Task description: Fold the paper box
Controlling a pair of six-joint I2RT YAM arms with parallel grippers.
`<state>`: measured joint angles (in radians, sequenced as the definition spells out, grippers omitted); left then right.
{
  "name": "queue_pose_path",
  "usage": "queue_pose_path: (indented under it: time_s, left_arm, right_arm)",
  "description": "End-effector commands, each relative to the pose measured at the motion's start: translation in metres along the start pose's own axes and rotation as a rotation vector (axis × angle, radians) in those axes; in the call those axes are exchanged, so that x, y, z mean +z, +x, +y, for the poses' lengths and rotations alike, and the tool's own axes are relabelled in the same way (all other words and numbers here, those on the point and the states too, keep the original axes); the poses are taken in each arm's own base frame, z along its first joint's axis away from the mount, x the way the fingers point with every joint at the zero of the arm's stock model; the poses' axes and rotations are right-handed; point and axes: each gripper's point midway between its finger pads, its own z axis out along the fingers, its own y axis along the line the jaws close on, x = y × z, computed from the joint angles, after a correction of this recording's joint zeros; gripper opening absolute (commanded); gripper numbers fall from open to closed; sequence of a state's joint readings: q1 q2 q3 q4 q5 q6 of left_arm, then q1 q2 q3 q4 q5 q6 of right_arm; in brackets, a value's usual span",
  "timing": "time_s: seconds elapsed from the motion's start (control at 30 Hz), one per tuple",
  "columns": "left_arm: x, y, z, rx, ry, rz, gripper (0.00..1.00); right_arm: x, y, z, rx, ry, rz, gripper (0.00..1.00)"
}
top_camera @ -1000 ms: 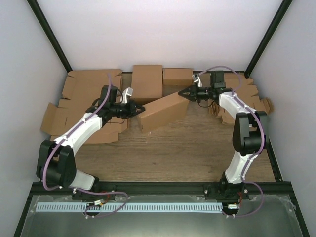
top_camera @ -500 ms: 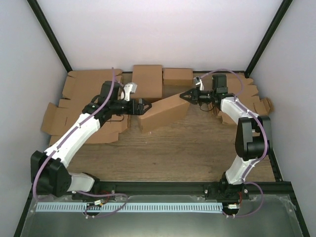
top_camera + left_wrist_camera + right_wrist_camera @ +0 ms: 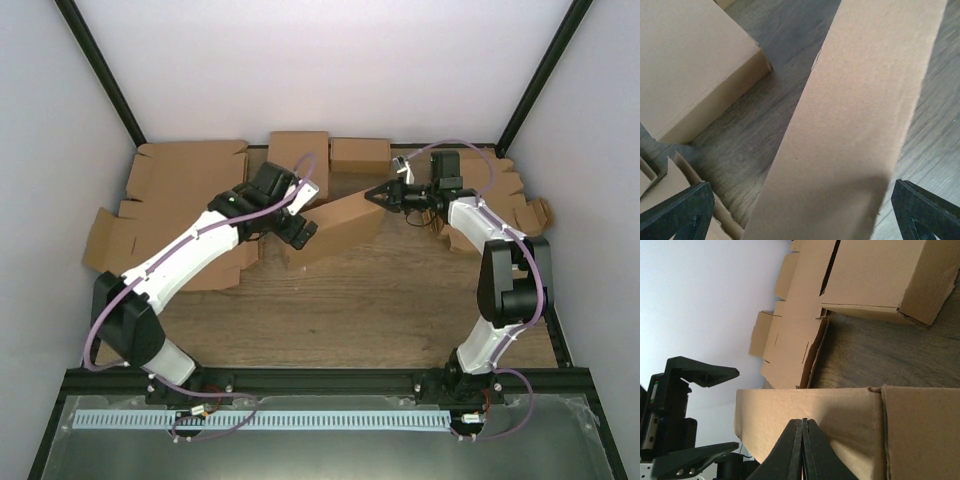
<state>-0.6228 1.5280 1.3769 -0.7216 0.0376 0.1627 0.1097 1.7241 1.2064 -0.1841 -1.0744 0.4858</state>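
At the near edge of the wooden surface (image 3: 360,310) the two arms stood on their bases, and both reached away toward the middle. The paper box (image 3: 340,225) lay there between them, as a long brown closed shape turned at an angle, its left end nearer and its right end farther. The left fingers (image 3: 302,234) were spread wide apart at the left end of the box. In the left wrist view one black tip showed at each bottom corner, and the cardboard panel ran up between them without touching either tip. The right fingers (image 3: 373,193) were pressed together with no gap, and their point met the far right corner of the box. In the right wrist view they lay against the side of the box, but I could not tell if a cardboard edge was pinched between them. Flat cardboard blanks (image 3: 175,195) were spread on the left side of the surface, partly under the left arm, and more blanks (image 3: 512,188) lay on the right. Farther back, near the wall, stood a folded box (image 3: 298,165) and just beside it a smaller box (image 3: 360,154)
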Motion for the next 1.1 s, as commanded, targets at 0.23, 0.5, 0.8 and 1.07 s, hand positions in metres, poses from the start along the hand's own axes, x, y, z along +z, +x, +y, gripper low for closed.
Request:
queue_pose_path:
  time_s: [0.23,0.5,0.8,1.07]
  left_arm:
    - [0.025,0.017,-0.024,0.171,0.114,0.144,1.00]
    - [0.027,0.011,-0.028,0.233,-0.008,0.170,0.70]
    - [-0.021,-0.010,-0.053,0.258,-0.148,0.086,0.60]
    - [-0.060,-0.006,-0.033,0.280,-0.500,0.082,0.60]
  right_arm:
    - [-0.003,0.014,-0.007,0.046,0.041,0.020,0.01]
    - [-0.010,0.011,0.007,0.032,0.043,-0.001,0.05]
    - [-0.045,0.005,0.057,-0.051,0.110,-0.115,0.29]
    - [-0.083,0.014,0.096,-0.028,0.190,-0.268,1.00]
